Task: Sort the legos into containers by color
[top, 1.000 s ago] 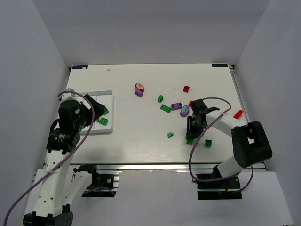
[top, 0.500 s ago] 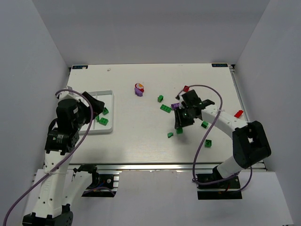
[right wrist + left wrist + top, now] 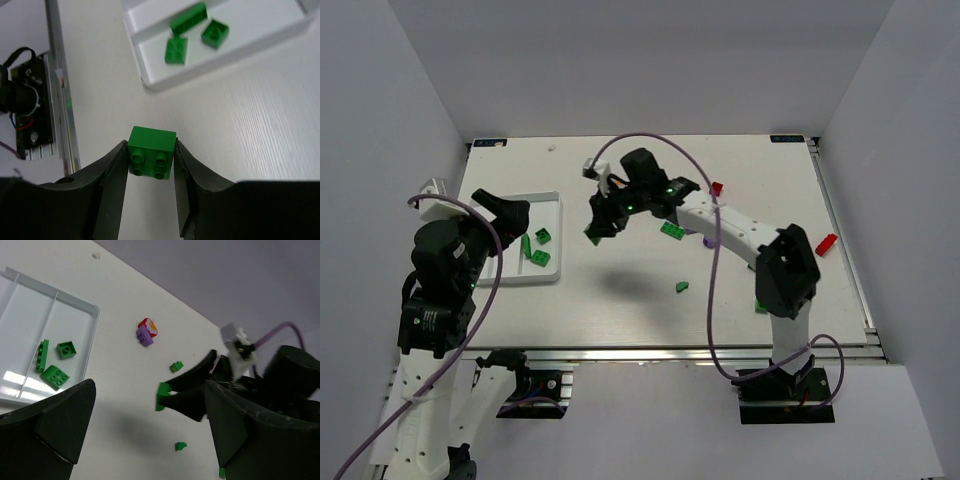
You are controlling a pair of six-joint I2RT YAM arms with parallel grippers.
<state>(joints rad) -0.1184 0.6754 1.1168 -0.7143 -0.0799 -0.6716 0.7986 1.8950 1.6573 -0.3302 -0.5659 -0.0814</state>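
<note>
The right tool [image 3: 595,230] is closed on a green brick [image 3: 151,151], gripping it by two opposite sides, studs towards the wrist camera. It hangs above the worktop [image 3: 620,310], just beside the right edge of the white tray [image 3: 552,200], not over it. Three more green bricks [image 3: 55,377] lie in the tray at its right end; the long one [image 3: 42,355] lies along a thin divider. The left tool [image 3: 510,212] is spread wide and holds nothing, raised over the tray. Loose on the worktop are a purple and red piece [image 3: 146,332], a flat green brick [image 3: 672,229], a small green wedge [image 3: 682,287] and two red bricks [image 3: 716,188].
</note>
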